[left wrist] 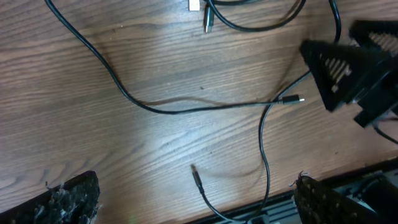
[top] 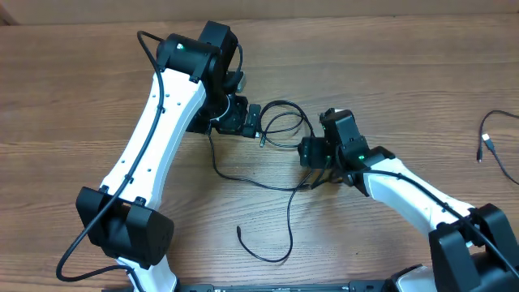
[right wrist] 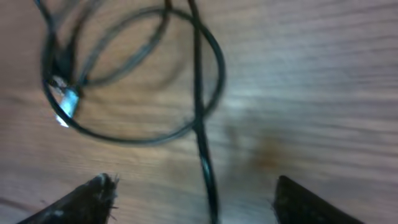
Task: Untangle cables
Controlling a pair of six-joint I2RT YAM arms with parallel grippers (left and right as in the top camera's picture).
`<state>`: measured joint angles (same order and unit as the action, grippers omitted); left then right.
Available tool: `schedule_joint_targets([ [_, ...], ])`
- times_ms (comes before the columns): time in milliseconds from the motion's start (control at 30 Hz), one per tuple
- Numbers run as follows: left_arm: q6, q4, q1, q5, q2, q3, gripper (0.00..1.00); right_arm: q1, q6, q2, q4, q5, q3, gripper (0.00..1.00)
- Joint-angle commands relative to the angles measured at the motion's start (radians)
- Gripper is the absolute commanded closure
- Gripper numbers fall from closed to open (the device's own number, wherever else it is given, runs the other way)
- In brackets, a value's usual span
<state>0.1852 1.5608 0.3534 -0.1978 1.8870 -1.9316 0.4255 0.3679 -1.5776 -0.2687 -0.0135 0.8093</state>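
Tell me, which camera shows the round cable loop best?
The right wrist view: the loop fills the picture, though it is blurry. Overhead shows it whole and sharp but small. The left wrist view catches only its lower curve at the top edge.

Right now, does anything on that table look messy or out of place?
Yes: thin black cables lie looped over each other mid-table, and one stray cable sits alone near the right edge.
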Motion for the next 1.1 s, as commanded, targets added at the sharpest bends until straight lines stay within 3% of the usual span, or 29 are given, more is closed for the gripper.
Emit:
schedule_joint_targets([
  [0, 0.010, 0.001, 0.007, -0.009, -0.030, -0.014, 0.00, -0.001, -0.012, -0.011, 0.086, -0.030, -0.033, 0.24],
  [133, 0.010, 0.001, 0.007, -0.008, -0.030, -0.014, 0.00, -0.001, -0.026, -0.097, 0.166, -0.032, -0.037, 0.25],
  [200, 0.010, 0.001, 0.007, -0.009, -0.030, -0.014, 0.00, -0.001, -0.072, -0.148, 0.201, -0.032, -0.037, 0.40],
  [233, 0.010, 0.000, 0.007, -0.008, -0.030, -0.014, 0.00, -0.002, -0.108, -0.160, 0.217, -0.030, -0.036, 0.66],
  [267, 0.010, 0.001, 0.007, -0.008, -0.030, -0.014, 0.00, -0.002, -0.116, -0.157, 0.218, -0.029, -0.027, 0.86],
  [300, 0.010, 0.001, 0.007, -0.009, -0.030, -0.014, 0.00, -0.002, -0.116, -0.148, 0.210, -0.028, -0.016, 0.94],
  [433, 0.010, 0.001, 0.007, -0.009, -0.030, -0.014, 0.00, -0.025, -0.115, -0.008, 0.055, 0.053, 0.132, 0.96],
  [567, 0.010, 0.001, 0.007, -0.008, -0.030, -0.014, 0.00, -0.110, -0.146, 0.203, -0.158, 0.131, 0.396, 0.96],
  [767, 0.010, 0.001, 0.007, -0.008, -0.030, -0.014, 0.00, -0.163, -0.319, 0.369, -0.189, -0.085, 0.593, 0.96],
  [933, 0.010, 0.001, 0.007, -0.008, -0.030, -0.014, 0.00, -0.163, -0.426, 0.435, -0.183, -0.077, 0.607, 0.96],
  [1067, 0.010, 0.001, 0.007, -0.009, -0.030, -0.014, 0.00, -0.164, -0.496, 0.438, -0.159, 0.084, 0.607, 0.96],
])
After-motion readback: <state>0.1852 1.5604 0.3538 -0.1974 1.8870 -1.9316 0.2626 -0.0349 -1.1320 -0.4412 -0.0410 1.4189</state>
